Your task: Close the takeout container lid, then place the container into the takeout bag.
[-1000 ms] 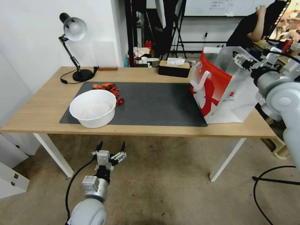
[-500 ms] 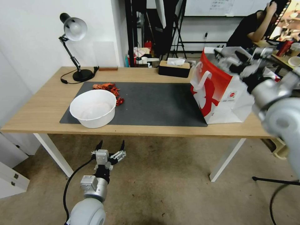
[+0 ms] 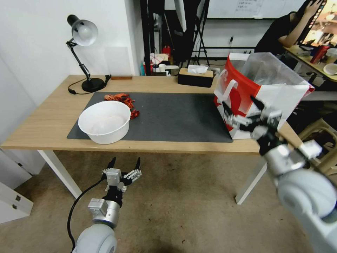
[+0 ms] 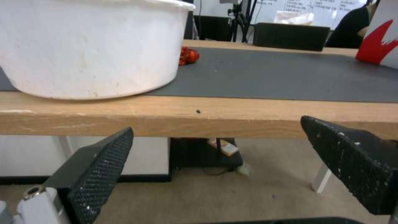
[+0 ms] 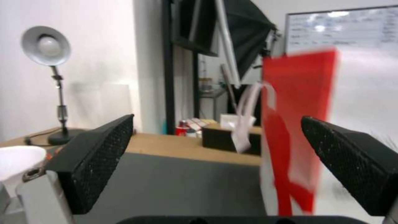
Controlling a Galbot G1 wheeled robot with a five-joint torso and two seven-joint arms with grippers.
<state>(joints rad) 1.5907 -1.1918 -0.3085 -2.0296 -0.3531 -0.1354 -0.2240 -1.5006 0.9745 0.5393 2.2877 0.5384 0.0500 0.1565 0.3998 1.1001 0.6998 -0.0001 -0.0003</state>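
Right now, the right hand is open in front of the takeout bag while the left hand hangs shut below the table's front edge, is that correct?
Not quite: the left hand is open, not shut. The left wrist view shows its two fingers spread wide apart below the table edge. The rest holds: the right hand is open in front of the takeout bag.

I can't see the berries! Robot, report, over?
Right tool open, in front of takeout bag. Left tool open, below table. Berry box unseen.

arms: silver-grey, rounded joints | left end effector (image 3: pixel 124 164): black textured fingers | black cable
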